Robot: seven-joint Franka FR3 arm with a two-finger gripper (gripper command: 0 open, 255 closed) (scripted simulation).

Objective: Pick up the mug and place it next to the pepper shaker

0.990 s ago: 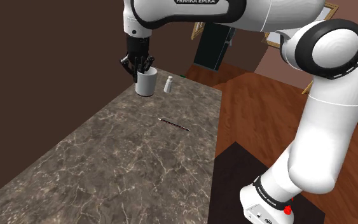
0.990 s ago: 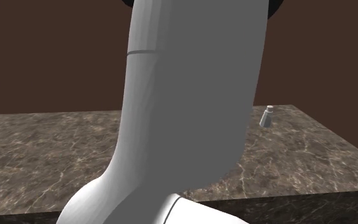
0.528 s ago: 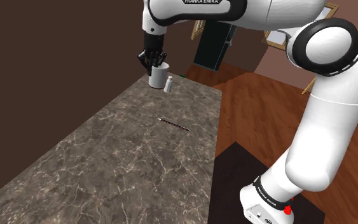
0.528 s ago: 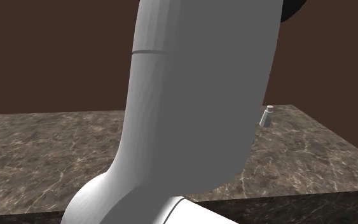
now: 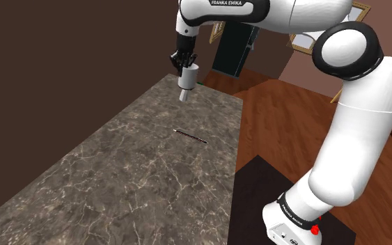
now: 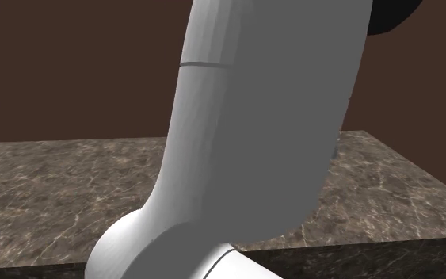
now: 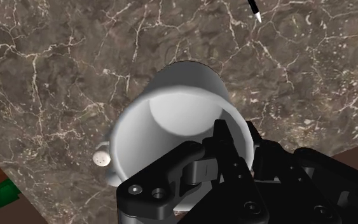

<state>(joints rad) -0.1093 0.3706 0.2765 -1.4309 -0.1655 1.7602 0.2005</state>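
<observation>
Over the far end of a dark marbled counter, a black gripper pinches the rim of a white mug, one finger inside and one outside; the mug hangs off the surface, close above a small white pepper shaker; nearer lies a thin dark pen.

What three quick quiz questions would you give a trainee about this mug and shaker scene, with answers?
1. True or false: the pen touches the pepper shaker.
2. With respect to the mug, the gripper is: A open above it; B shut on it; C nowhere near it.
3. Which thing on the countertop is nearest the mug?
Key: 1 false; 2 B; 3 the pepper shaker.
</observation>
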